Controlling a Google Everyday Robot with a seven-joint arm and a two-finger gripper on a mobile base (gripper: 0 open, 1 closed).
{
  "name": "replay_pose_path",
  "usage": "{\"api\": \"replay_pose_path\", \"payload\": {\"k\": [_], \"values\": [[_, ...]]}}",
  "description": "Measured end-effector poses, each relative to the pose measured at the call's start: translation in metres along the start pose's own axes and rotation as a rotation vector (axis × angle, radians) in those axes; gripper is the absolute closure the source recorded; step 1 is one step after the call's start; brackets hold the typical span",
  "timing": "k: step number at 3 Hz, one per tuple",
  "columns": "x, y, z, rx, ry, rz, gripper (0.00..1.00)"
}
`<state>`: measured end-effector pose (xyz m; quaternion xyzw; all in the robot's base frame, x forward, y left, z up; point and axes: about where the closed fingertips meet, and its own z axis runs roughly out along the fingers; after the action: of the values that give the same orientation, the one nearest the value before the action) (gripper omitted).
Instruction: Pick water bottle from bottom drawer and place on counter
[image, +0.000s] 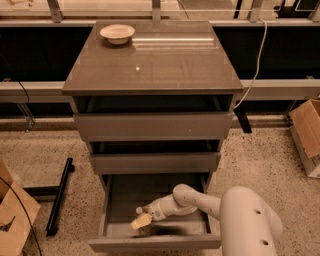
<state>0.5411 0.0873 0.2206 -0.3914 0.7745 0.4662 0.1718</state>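
Note:
The bottom drawer is pulled open below two upper drawers. My arm reaches down into it from the right. The gripper is low over the drawer floor near the front left. A small white cap shows just behind the gripper and seems to belong to the water bottle. The bottle's body is hidden by the gripper. I cannot tell if the gripper touches it. The counter is the glossy grey-brown top of the cabinet.
A pale bowl stands on the counter's back left corner. The two upper drawers are slightly open. A black bar lies on the floor to the left. Cardboard boxes stand at left and right.

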Motion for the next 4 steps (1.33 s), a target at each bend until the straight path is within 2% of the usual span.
{"api": "replay_pose_path", "payload": {"k": [1, 2, 3, 4], "values": [[-0.006, 0.001, -0.01, 0.019, -0.026, -0.001, 0.51], [-0.017, 0.004, -0.036, 0.048, -0.06, -0.01, 0.74], [-0.043, 0.024, -0.092, 0.121, -0.081, -0.051, 0.97], [-0.071, 0.061, -0.162, 0.22, -0.108, -0.078, 1.0]]}}
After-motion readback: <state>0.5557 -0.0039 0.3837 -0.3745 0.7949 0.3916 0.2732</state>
